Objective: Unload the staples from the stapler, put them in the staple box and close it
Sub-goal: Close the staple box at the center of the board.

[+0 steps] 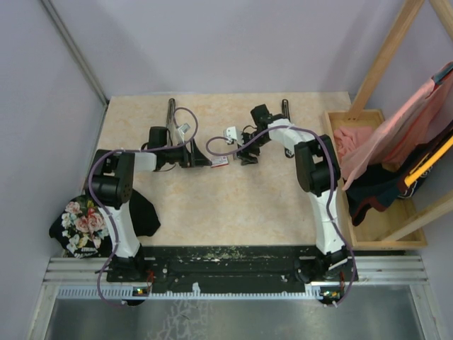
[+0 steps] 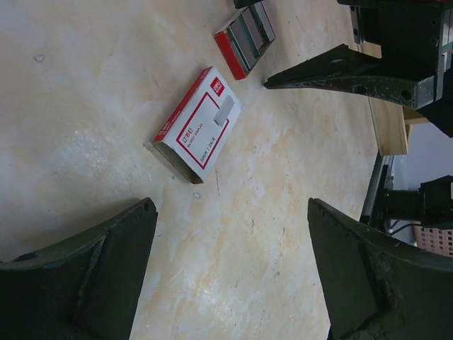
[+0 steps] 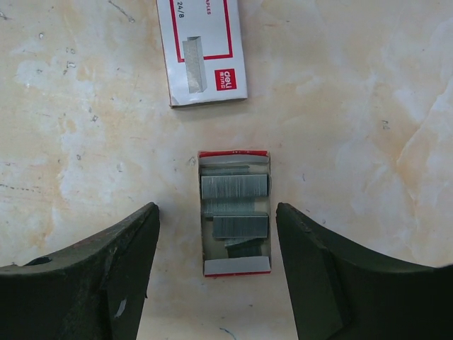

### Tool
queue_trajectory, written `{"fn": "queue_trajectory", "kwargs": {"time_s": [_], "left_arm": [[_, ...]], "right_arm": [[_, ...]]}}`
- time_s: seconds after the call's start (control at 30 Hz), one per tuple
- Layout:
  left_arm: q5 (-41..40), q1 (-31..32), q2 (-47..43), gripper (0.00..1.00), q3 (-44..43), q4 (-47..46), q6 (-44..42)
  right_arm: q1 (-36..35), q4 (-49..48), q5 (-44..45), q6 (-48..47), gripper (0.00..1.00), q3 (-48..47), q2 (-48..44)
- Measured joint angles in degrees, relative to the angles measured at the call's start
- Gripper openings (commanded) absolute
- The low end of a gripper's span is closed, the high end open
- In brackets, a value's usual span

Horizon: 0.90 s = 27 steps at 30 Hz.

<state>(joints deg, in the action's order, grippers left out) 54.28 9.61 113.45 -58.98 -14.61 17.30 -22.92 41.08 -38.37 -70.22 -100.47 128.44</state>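
Observation:
The staples [image 3: 234, 198] are several grey strips lying in a small open tray with red ends [image 3: 234, 265]. My right gripper [image 3: 216, 210] is open and hovers over the tray, one finger on each side, touching nothing. The tray also shows at the top of the left wrist view [image 2: 245, 32]. The red-and-white box sleeve [image 3: 202, 49] lies just beyond it and also shows in the left wrist view [image 2: 198, 124]. My left gripper [image 2: 230, 207] is open and empty over bare table, near the sleeve. From above, both grippers, left [image 1: 200, 159] and right [image 1: 244, 156], flank the sleeve [image 1: 219, 161]. No stapler shows.
A wooden crate [image 1: 375, 234] with clothes stands along the right edge. A floral cloth [image 1: 81, 223] and a black cloth [image 1: 145, 212] lie by the left arm's base. Two dark upright brackets [image 1: 171, 113] stand at the back.

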Motion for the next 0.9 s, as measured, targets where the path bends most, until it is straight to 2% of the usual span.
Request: {"fn": "queue_trajectory", "kwargs": {"time_s": [0.37, 0.73, 0.9], "left_arm": [[1.4, 0.0, 1.9, 0.90, 0.0, -4.4, 3.3], [2.5, 0.0, 3.2, 0.87, 0.0, -7.5, 5.6], [3.0, 0.1, 3.9, 0.86, 0.0, -9.4, 7.1]], "right_arm": [[-0.3, 0.5, 0.3, 1.0, 0.67, -4.0, 2.5], [-0.3, 4.4, -0.9, -0.1, 0.61, -6.6, 4.3], [-0.3, 5.1, -1.7, 0.2, 0.55, -7.3, 4.9]]}}
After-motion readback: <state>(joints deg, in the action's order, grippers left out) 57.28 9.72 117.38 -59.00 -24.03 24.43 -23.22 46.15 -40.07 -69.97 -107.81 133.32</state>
